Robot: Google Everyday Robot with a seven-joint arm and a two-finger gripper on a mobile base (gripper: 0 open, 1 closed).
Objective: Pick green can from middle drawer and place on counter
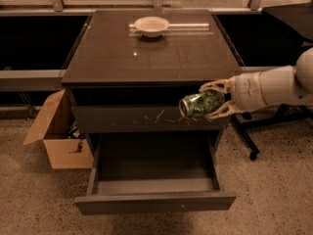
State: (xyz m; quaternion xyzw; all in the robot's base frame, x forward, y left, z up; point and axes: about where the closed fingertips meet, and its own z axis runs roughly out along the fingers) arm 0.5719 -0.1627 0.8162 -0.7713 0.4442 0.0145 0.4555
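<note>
the gripper (211, 102) is closed tight around the green can (195, 105), holding it sideways in the air just under the front edge of the counter (151, 58). lower down, the middle drawer (154, 202) is pulled out. a white bowl (151, 25) sits on the counter.

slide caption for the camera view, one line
The end effector grips the green can on its side, level with the scratched drawer front, above the open middle drawer and below the counter.

My hand (209, 102) clasps the green can (197, 105) on its side, in front of the scratched drawer front (127, 117), just below the worktop (146, 58). The middle drawer (154, 202) stands open beneath. A white bowl (151, 26) sits far back.
</note>
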